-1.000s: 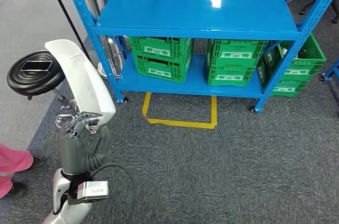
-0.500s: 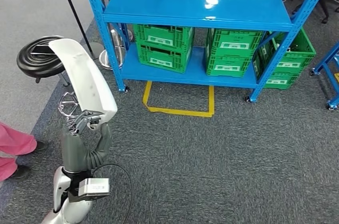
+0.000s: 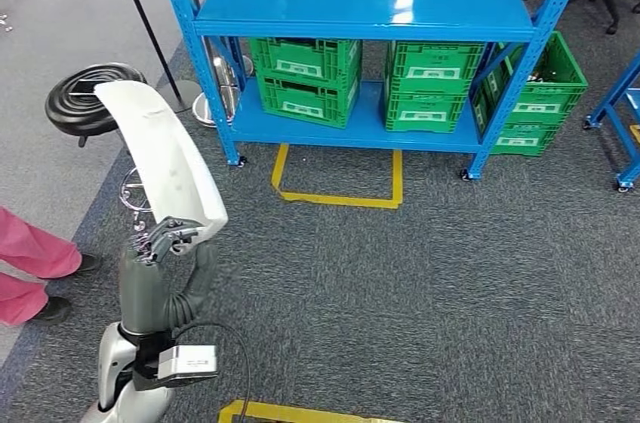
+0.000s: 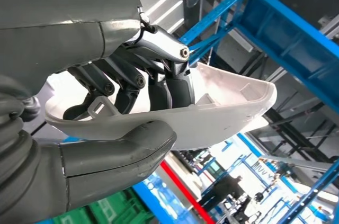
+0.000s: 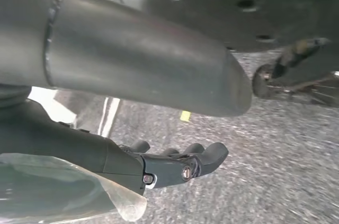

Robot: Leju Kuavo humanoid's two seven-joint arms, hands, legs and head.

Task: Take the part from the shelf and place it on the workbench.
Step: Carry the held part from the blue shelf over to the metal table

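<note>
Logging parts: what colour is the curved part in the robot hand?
White; the curved part shows best in the head view.

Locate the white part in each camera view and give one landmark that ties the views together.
Head view: the white part stands at the left, rising from the left hand that grips its lower end.
Left wrist view: the white part runs across the middle, pinched between thumb and fingers.
Right wrist view: I cannot make it out.
Shared landmark: the blue shelf, whose blue beams cross the left wrist view.
</note>
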